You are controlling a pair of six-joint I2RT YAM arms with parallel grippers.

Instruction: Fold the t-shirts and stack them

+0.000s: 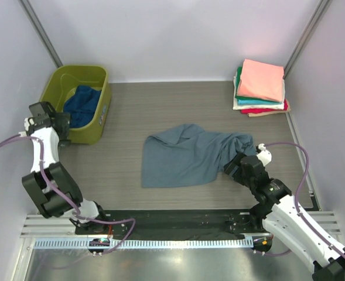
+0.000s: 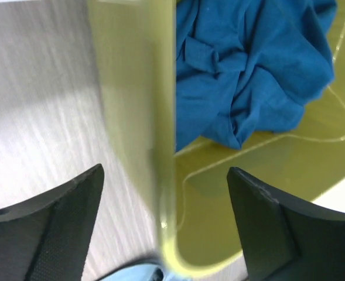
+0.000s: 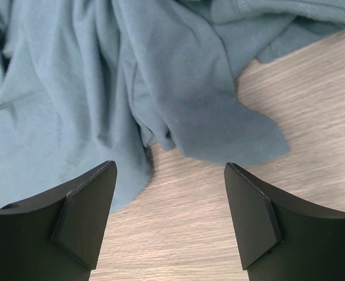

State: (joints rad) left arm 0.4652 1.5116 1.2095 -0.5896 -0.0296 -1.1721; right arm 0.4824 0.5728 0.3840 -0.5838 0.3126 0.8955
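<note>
The grey-blue t-shirt [image 1: 187, 157] is spread, crumpled, in the middle of the table [image 1: 160, 105], and the right gripper [image 3: 169, 170] is held over its right end with jaws apart and nothing gripped. The left gripper [image 2: 166, 175] is poised with jaws apart astride a wall of the olive-green tub [image 1: 103, 108] at the far left, where a blue t-shirt [image 1: 81, 104] is bunched. Folded t-shirts [image 1: 260, 88] are stacked at the far right, salmon pink on top.

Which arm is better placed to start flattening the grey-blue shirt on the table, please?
Probably the right. The right gripper, open, hovers over the grey-blue shirt at its sleeve; the left gripper, also open, straddles the tub wall, far off.
</note>
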